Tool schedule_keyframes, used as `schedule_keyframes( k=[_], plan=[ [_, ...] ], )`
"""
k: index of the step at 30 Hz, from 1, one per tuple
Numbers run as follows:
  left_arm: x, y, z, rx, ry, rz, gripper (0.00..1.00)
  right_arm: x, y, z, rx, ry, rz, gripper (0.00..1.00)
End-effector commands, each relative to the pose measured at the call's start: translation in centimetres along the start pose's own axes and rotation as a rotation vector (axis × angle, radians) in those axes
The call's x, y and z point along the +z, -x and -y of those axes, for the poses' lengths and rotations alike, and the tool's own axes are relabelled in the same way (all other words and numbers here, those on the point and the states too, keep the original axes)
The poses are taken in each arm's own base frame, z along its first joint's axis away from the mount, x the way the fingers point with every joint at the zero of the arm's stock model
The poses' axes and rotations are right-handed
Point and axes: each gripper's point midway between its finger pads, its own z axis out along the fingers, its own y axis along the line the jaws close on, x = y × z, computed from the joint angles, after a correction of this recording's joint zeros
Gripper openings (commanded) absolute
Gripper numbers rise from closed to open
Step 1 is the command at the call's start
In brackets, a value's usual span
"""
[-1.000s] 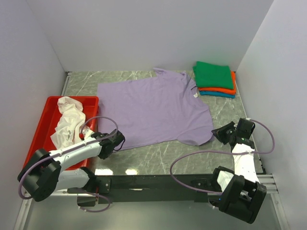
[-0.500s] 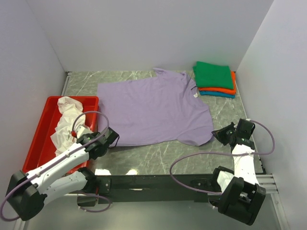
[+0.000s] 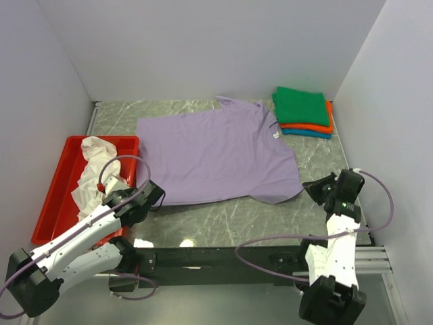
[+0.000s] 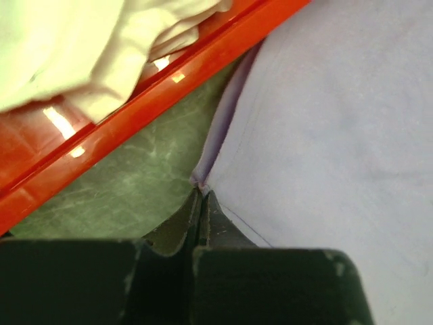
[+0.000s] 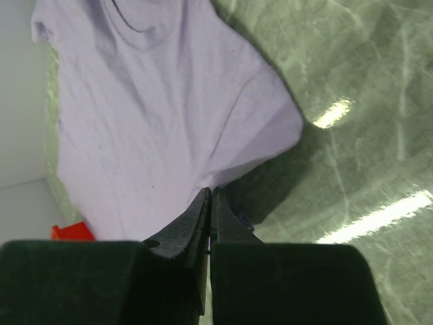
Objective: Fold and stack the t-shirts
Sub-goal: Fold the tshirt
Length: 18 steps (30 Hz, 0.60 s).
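1. We see the lavender t-shirt (image 3: 216, 152) spread flat in the middle of the table (image 3: 237, 213). Its collar points right and its hem runs down the left.
2. Our left gripper (image 3: 157, 196) is clenched on the near hem corner. In the left wrist view its jaws meet on the cloth point (image 4: 201, 196), with the shirt (image 4: 338, 122) fanning out to the right.
3. That corner sits just beside the red tray (image 3: 57, 189). Only a narrow strip of bare table (image 4: 122, 196) separates it from the tray rim (image 4: 135, 112).
4. The white t-shirt (image 3: 95, 172) lies crumpled inside the tray, and a fold (image 4: 81, 47) rests against the rim.
5. Our right gripper (image 3: 312, 189) is pinched shut on the shirt's edge by the near sleeve. The right wrist view shows the closed tips (image 5: 209, 196) at the cloth (image 5: 155, 108), with shadow beneath the sleeve.
6. Bare marble (image 5: 352, 81) lies open to the right of that sleeve and along the whole near edge.
7. In the far right corner the green t-shirt (image 3: 301, 106) sits folded on the orange t-shirt (image 3: 311, 127), which sits on the teal t-shirt (image 3: 308, 133). The stack lies just beside the lavender collar.
8. The far left of the table is bare behind the tray.
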Motion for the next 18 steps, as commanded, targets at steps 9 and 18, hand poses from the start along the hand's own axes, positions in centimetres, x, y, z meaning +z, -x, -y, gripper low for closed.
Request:
schedule_keyframes(
  k=[9, 18],
  plan=[
    [2.1, 4.1, 7.9, 0.068, -0.039, 0.064, 0.00, 1.9, 4.9, -10.1, -0.056, 0.132, 0.040, 0.00],
    [7.0, 7.2, 11.2, 0.047, 0.027, 0.052, 0.00, 9.9, 4.4, -16.2, -0.138, 0.117, -0.100, 0.00]
  ],
)
